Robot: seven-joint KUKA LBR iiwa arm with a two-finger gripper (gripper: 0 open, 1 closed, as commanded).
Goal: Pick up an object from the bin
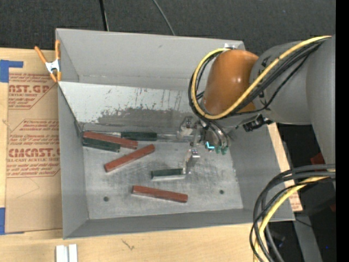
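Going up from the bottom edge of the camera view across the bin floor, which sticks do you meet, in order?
flat red-brown stick → short dark green stick → slanted red-brown stick → red-brown and dark green sticks by the back wall

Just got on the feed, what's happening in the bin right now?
The arm's gripper is down in the bin, at the right end of a short green bar near the middle. That bar lies flat on the floor, and a grasp can't be confirmed. A front red bar, a slanted red bar and three back bars lie untouched.
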